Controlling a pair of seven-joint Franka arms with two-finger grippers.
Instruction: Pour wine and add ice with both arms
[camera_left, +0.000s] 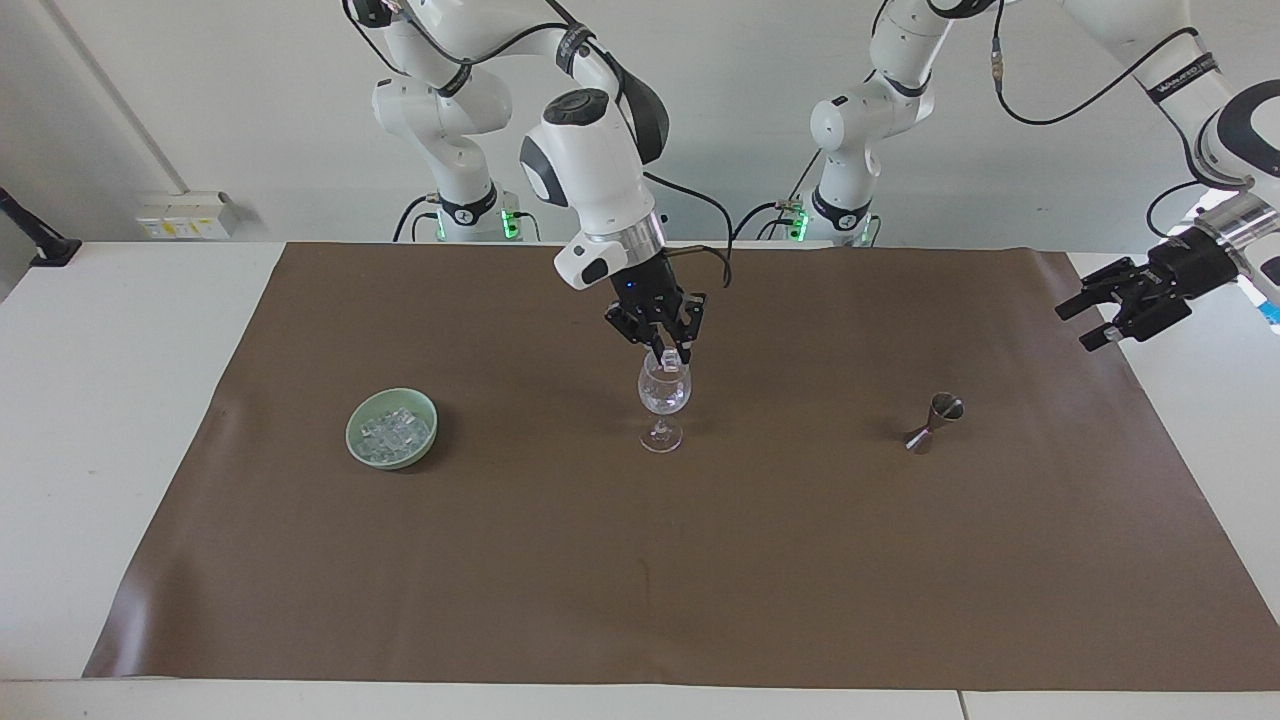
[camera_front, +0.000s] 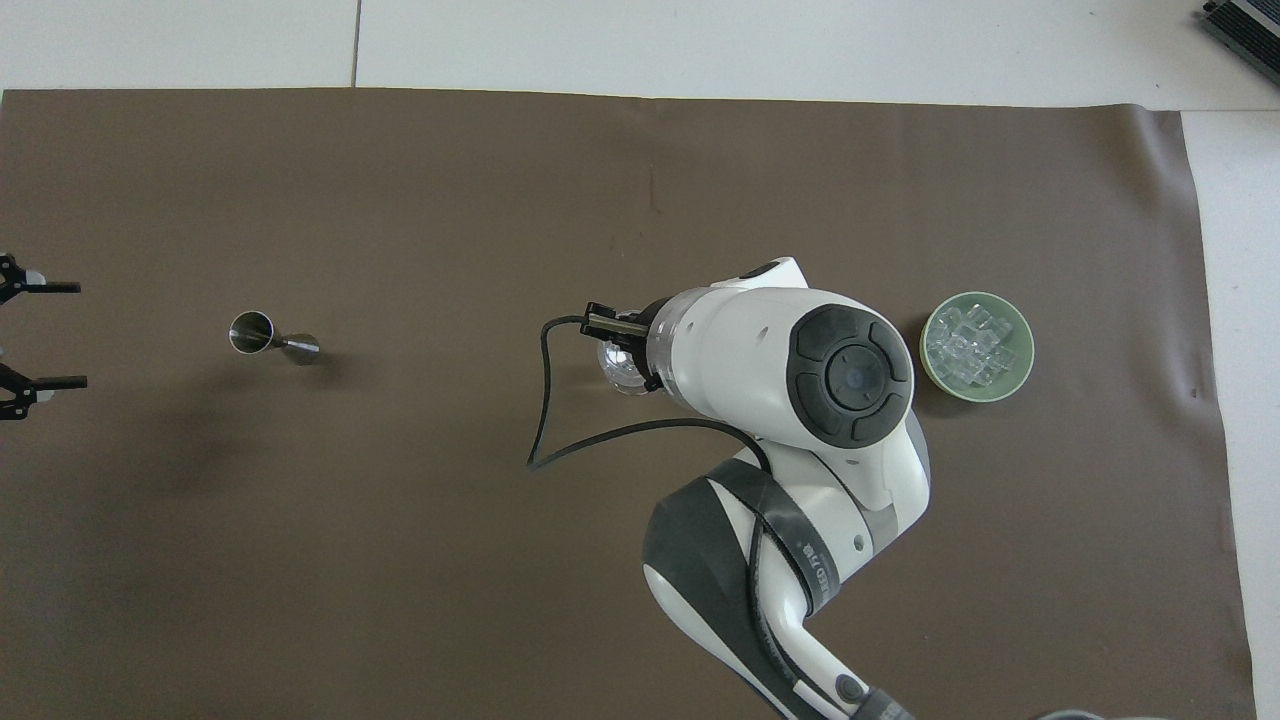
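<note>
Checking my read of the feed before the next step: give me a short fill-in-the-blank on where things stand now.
1. The right gripper hangs over the ____.
2. The ice lies heaped in the pale green ____.
3. The jigger stands toward the ____ arm's end of the mat.
4. The left gripper is ____.

Missing words: wine glass; bowl; left; open

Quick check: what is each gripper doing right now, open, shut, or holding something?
Left gripper: open, empty, raised over the left arm's end of the table.
Right gripper: just over the wine glass; partly open.
</note>
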